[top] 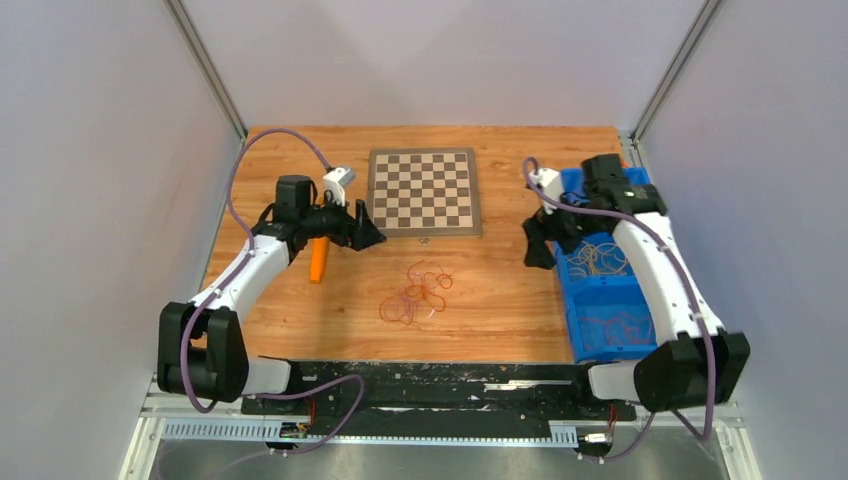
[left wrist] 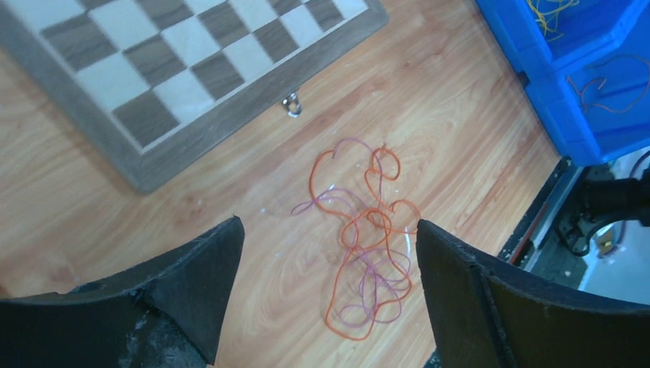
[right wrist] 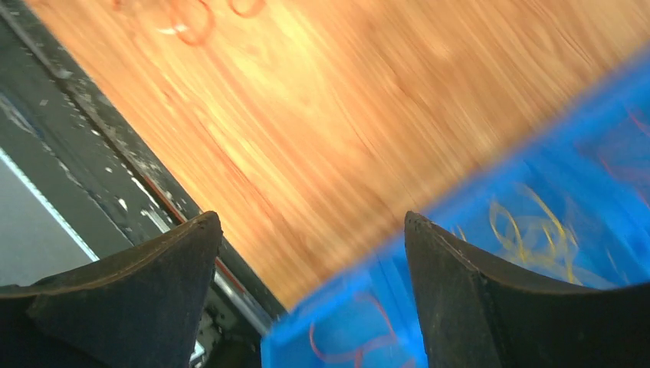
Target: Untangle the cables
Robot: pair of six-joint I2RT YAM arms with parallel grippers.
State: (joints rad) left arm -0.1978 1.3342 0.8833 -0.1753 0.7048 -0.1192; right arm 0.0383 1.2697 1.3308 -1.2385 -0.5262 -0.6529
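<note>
A tangle of thin reddish-orange and purple cables (top: 415,293) lies in small loops on the wooden table, in front of the chessboard. In the left wrist view the same cables (left wrist: 360,230) lie below and between my left fingers. My left gripper (top: 368,232) (left wrist: 327,225) hovers open to the upper left of the tangle, touching nothing. My right gripper (top: 537,245) (right wrist: 310,217) is open and empty over the left edge of the blue bin (top: 572,300). Loose yellow cables (top: 600,258) (right wrist: 540,230) and reddish cables (top: 618,325) lie inside the bin.
A chessboard (top: 424,190) lies at the back centre. A solid orange cylinder (top: 318,262) lies under the left arm. The blue bin (right wrist: 337,322) runs along the table's right side. A black metal rail (top: 420,375) borders the near edge.
</note>
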